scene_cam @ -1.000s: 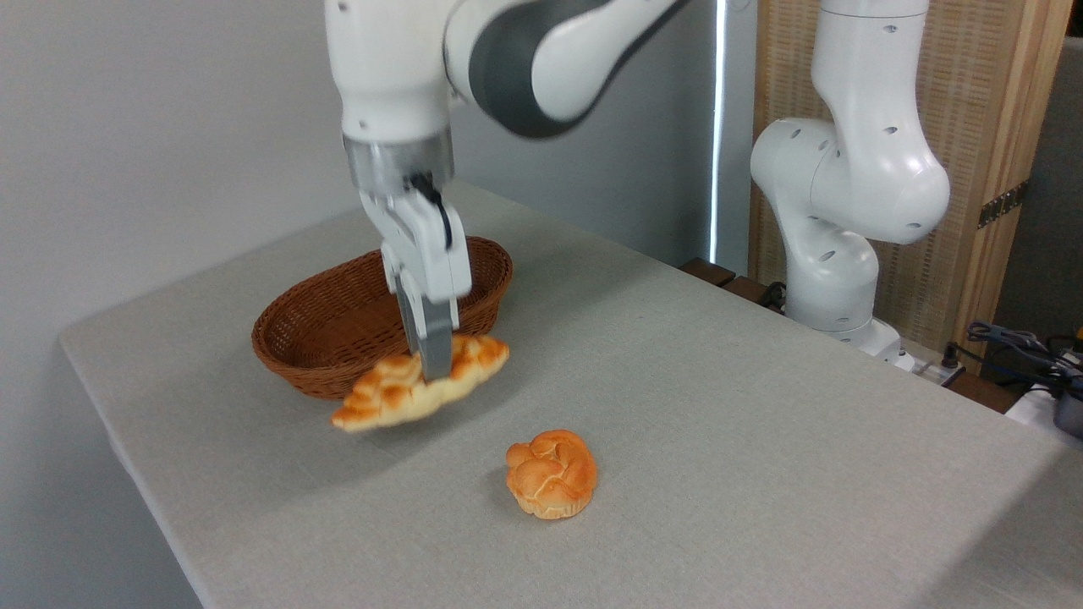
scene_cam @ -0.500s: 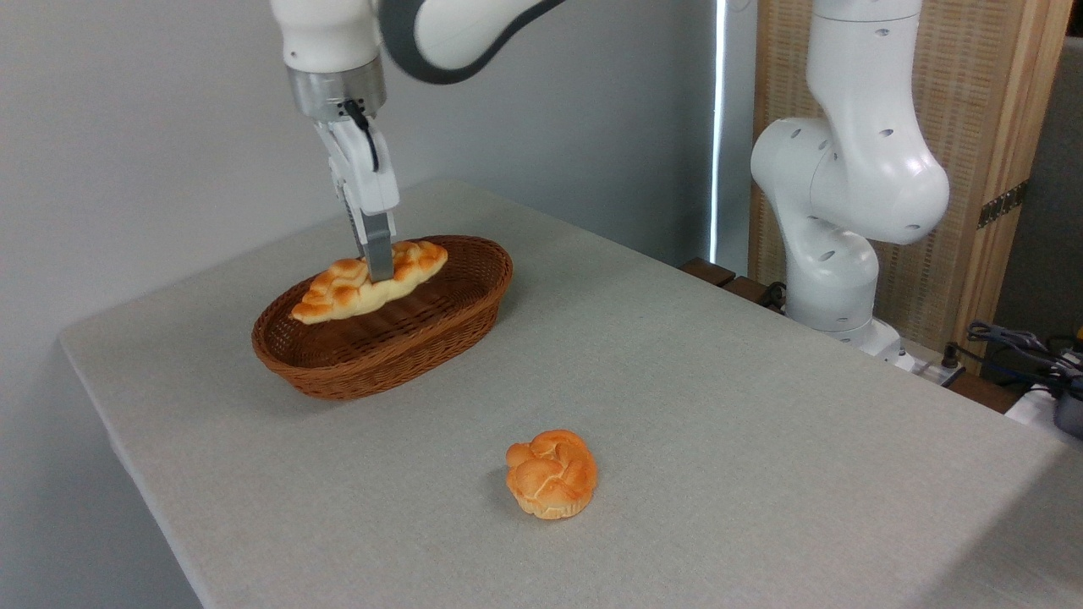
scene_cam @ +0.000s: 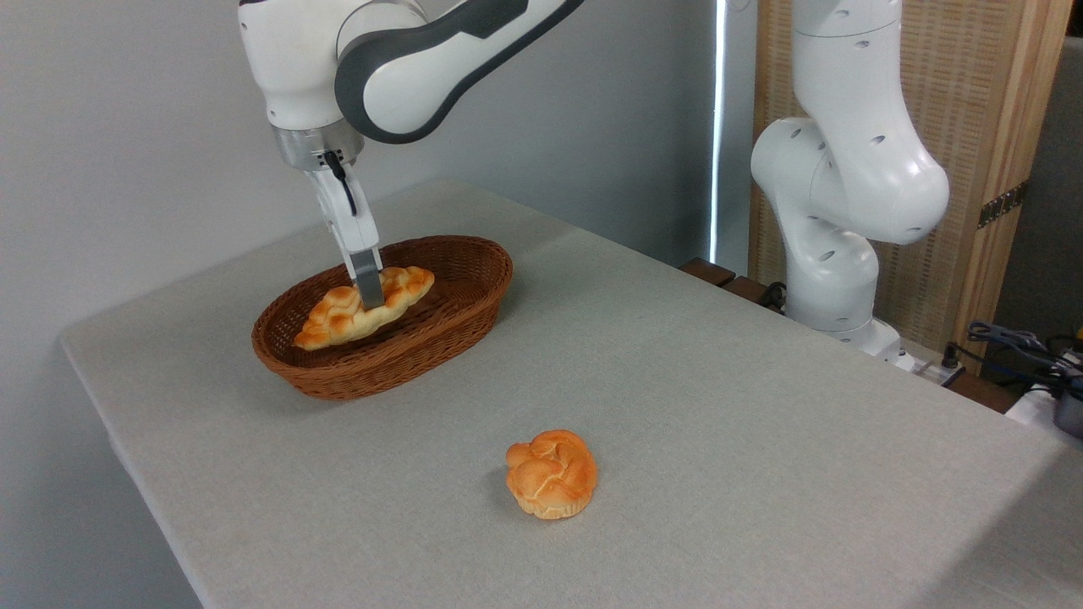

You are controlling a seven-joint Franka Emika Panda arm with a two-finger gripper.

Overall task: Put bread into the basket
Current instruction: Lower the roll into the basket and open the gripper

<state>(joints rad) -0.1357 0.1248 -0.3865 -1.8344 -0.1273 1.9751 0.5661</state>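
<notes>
The long braided bread (scene_cam: 338, 313), golden-yellow with browned bumps, is low inside the oval reddish-brown wicker basket (scene_cam: 448, 326) at the table's back left. Its left tip dips toward the basket's floor and its right end sits higher. My gripper (scene_cam: 370, 294) comes down from above and is opening at the bread's middle. Only the near grey finger shows; the far one is hidden behind the loaf. I cannot tell whether the bread touches the basket's floor.
A round orange knotted bun (scene_cam: 552, 472) lies on the grey table (scene_cam: 719, 406) toward the front middle. The arm's white base (scene_cam: 833, 245) stands at the back right, with cables (scene_cam: 1024, 347) beyond the table's right edge. A wall is close behind the basket.
My gripper carried the bread up from in front of the basket, over its rim, and has now lowered it into the basket. The bun has not moved.
</notes>
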